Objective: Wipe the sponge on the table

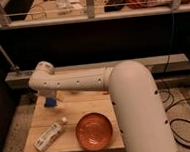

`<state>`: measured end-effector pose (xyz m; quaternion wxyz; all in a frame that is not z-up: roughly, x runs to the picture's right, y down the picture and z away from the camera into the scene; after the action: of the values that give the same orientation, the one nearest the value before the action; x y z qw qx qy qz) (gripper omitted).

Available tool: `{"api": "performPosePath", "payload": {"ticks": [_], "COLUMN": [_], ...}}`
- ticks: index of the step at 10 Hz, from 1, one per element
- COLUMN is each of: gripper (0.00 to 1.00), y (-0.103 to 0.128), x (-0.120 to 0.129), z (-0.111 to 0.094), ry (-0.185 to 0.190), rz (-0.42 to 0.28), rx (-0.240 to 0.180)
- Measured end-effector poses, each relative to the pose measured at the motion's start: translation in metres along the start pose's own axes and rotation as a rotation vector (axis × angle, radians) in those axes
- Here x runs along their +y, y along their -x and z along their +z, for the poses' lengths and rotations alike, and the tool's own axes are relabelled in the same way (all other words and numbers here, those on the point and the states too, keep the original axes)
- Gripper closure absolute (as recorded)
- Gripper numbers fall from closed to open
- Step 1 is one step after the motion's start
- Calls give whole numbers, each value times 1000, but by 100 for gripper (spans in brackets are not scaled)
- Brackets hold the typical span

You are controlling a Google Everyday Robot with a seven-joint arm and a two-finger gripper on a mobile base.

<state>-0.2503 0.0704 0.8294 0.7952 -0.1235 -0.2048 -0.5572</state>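
The small dark blue thing above the far left part of the pale wooden table (86,102) is part of my gripper; the sponge cannot be made out. My white arm reaches in from the right foreground and bends down at its wrist straight above that part of the table. The gripper (48,96) hangs from that wrist above the table and is mostly hidden by the arm. Whether it grips the sponge does not show.
An orange plate (94,131) sits near the table's front edge. A white bottle (49,136) lies on its side at the front left, with a small white cap (64,120) on its end. A grey bench rail (18,77) runs behind the table. Cables (189,128) lie on the floor at right.
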Motion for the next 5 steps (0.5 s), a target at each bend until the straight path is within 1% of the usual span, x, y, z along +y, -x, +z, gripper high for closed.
{"api": "performPosePath", "payload": {"ticks": [1, 2, 4, 5], "gripper": [20, 25, 42, 53], "y": [1, 3, 4, 4], "x": [-4, -7, -6, -5], "z": [3, 5, 7, 8], "ry": [-1, 2, 10, 14], "rz": [-8, -19, -39, -48], "rx": [-6, -13, -26, -32]}}
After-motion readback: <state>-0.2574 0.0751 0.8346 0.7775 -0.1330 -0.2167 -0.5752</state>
